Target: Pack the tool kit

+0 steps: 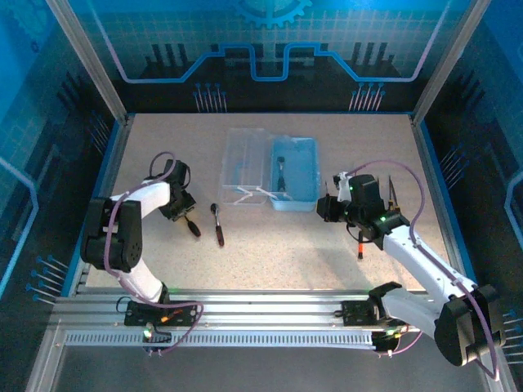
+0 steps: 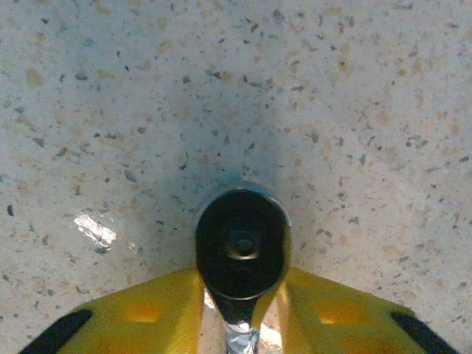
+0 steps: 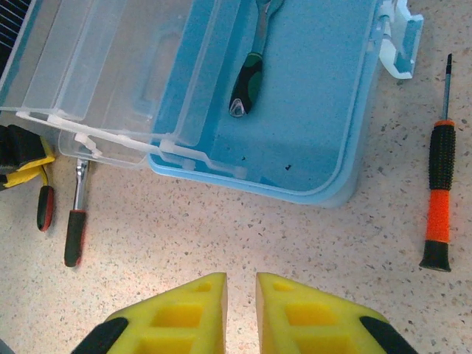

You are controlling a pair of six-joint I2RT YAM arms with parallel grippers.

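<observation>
**Case open mid-counter; left pinching a tool, right empty**

- Case: sits open on the counter, about centre, toward the far side. The blue base is on the right. The clear lid lies folded out flat to its left.
- Wrench: lies inside the base, black-and-green grip, metal head pointing to the far side.
- Latch: pale, sticks out from the base's edge on the screwdriver's side.
- Left fingers: pinching a black-handled tool, one yellow finger on each side. The tool's round head sits at the tips and a bit of metal shaft runs back between them. There is a shadow on the counter below it, but I cannot tell whether the head touches the surface. In the top view this sits left of the case, near but apart from it.
- Ratchet: black-and-red grip, lies on the counter just right of the held tool, on the near side of the lid and not touching it.
- Right fingers: close together with a thin gap, nothing between them. They hang over bare counter just on the near side of the base.
- Screwdriver: black and orange, lies on the counter right of the case, apart from it, tip toward the far side.
</observation>
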